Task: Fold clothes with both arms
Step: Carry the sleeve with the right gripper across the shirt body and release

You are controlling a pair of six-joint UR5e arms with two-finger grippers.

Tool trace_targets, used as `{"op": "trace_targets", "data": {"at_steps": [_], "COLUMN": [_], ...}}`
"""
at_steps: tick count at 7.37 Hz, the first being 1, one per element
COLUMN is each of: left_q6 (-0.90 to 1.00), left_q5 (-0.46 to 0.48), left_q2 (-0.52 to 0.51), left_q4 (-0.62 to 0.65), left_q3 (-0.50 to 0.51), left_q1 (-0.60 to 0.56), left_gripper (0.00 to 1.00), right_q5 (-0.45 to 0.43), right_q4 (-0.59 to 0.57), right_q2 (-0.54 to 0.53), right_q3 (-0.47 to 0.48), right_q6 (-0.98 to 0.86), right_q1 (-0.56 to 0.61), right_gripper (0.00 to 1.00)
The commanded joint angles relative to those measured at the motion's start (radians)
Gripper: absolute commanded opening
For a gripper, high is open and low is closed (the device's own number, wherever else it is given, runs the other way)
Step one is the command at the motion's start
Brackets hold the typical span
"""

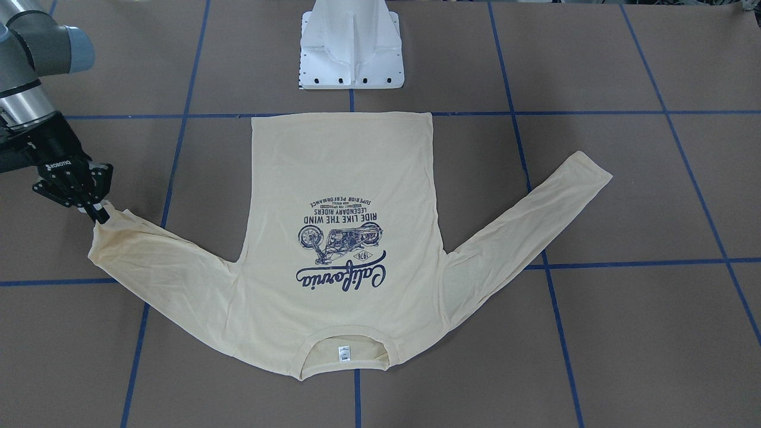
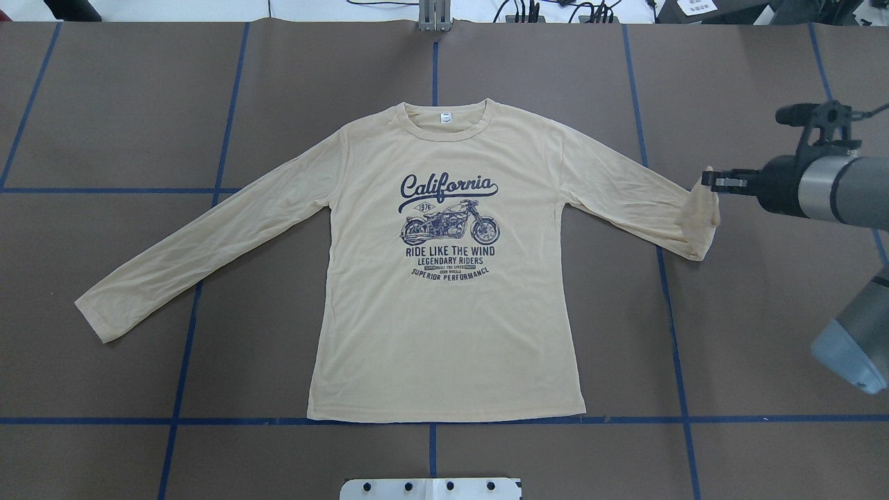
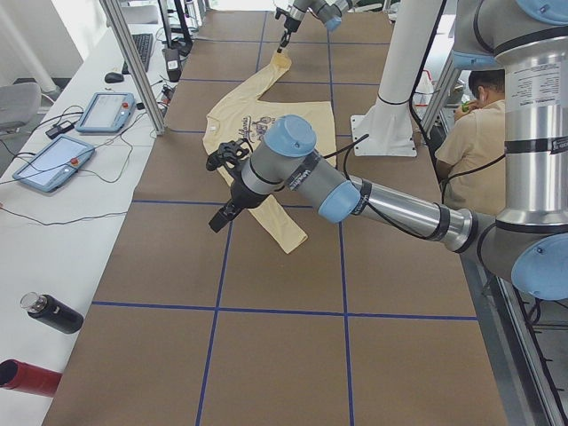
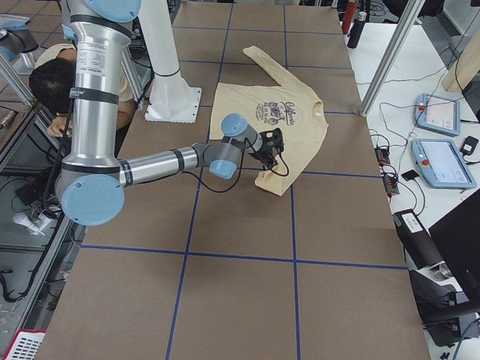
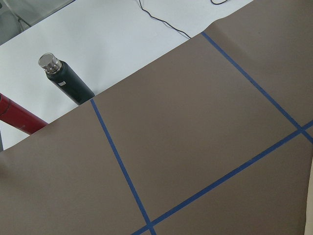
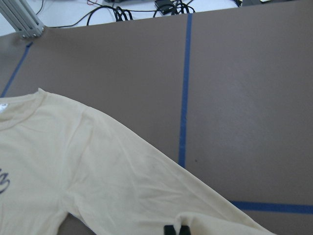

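Near left arm [image 3: 390,204] reaches out before the cream shirt [image 3: 302,111]; far right gripper [image 3: 283,42] at its sleeve end

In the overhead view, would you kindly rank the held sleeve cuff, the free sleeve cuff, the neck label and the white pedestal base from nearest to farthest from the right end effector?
1. The held cuff: pinched by the right end effector, at the view's right.
2. The neck label: top centre, inside the collar.
3. The white pedestal base: bottom centre edge.
4. The free cuff: far left, lying flat.

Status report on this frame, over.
Right gripper jaws shut on cuff of pale cream-yellow long-sleeved T-shirt. Left gripper away from it, jaws unreadable. Shirt flat, unfolded, nothing on it.
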Motion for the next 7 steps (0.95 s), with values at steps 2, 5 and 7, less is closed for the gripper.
{"op": "trace_targets", "data": {"at_steps": [2,5,7], "left_q6": [0.0,-0.002,-0.003], "left_q5": [0.0,0.0,0.0], "left_q2": [0.0,0.0,0.0], "left_q4": [0.001,0.002,0.002], "left_q3": [0.0,0.003,0.005], "left_q1": [0.0,0.0,0.0], "left_gripper": [1.0,1.0,1.0], "right_q5": [-0.207,-0.349,-0.417], "right_q4": [-0.536,-0.564,-0.608], "right_q2": [0.512,0.756,0.954], "right_q3": [-0.056,-0.224,-0.447], "right_q6": [0.129,0.223,0.317], "right_q1": [-0.102,-0.213,-0.28], "right_gripper": [0.0,0.0,0.0]}}
